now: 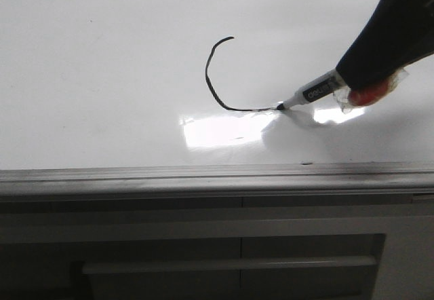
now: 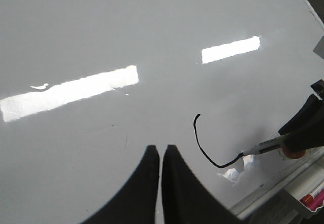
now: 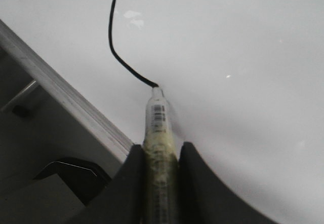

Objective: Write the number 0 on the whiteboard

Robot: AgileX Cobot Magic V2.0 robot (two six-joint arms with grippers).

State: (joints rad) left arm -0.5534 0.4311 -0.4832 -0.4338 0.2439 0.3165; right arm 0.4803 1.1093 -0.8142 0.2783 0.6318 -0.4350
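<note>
The whiteboard is a glossy white board with a grey ridged frame edge along its near side. A black marker stroke, the left and lower part of the number 0, curves from a small hook at its top down and to the right. My right gripper is shut on a taped marker whose tip touches the board at the stroke's end. The marker and the stroke show in the right wrist view. My left gripper is shut and empty above the board, left of the stroke.
The board's grey metal frame edge runs along the front. A grey panelled cabinet front lies below it. Bright rectangular glare patches sit on the board near the stroke. Pink items lie past the board's edge.
</note>
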